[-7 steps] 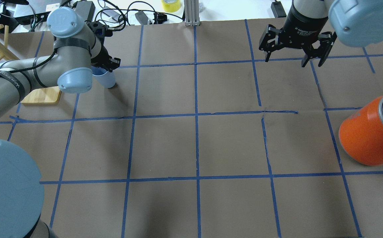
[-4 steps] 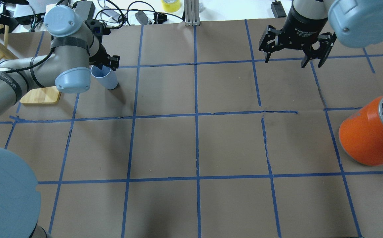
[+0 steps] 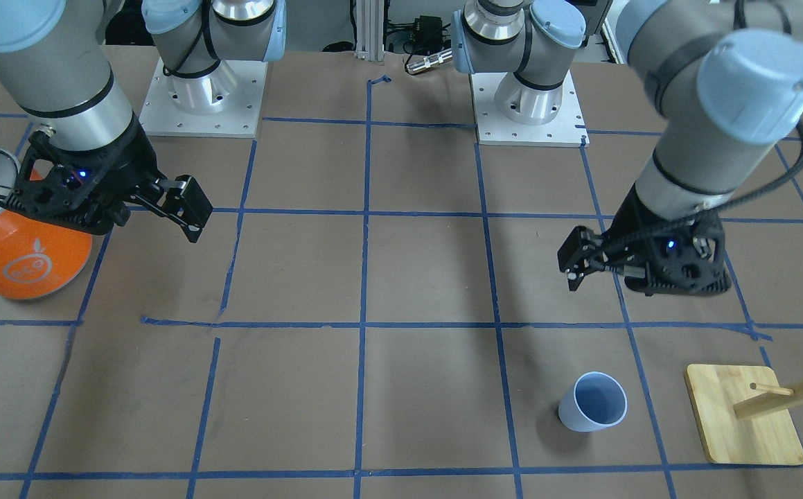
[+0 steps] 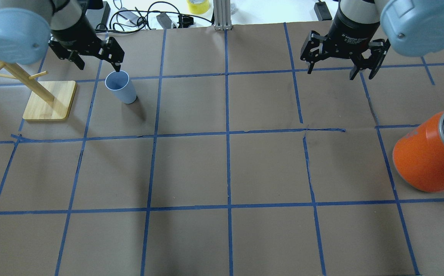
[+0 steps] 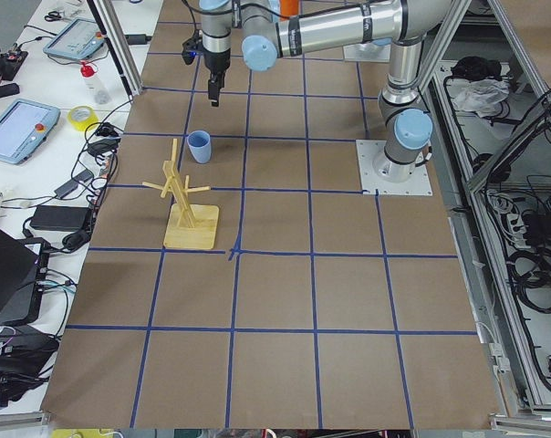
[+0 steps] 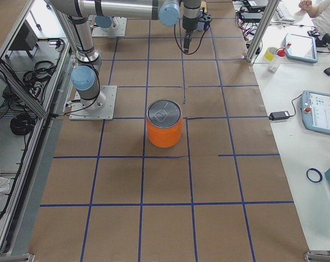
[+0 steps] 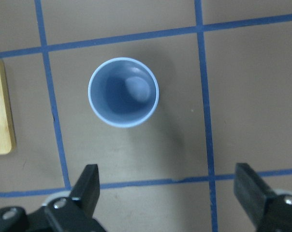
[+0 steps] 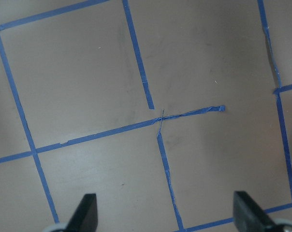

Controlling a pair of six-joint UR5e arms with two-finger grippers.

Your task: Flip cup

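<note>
Cup [image 3: 593,402] stood upright on the tabletop [image 3: 415,388] in the front view, mouth up, just beside the wooden rack [image 3: 744,423]. The left claw [image 3: 578,260] hung above and apart from it, toward the robot's base, holding nothing. The right claw [image 3: 165,201] hovered far off beside the can [image 3: 16,249], jaws spread, empty.

Overhead, the left claw [image 4: 97,57] sat just past the cup's [image 4: 120,87] rim, jaws wide; the left arm was much the nearer.

From the left wrist, the cup [image 7: 124,92] lay beyond the spread fingers [image 7: 88,186], up and to the left, its long axis pointing up at the lens. Pale blue, smooth, tapered; inside was bluish. It appeared already flipped upright.
</note>
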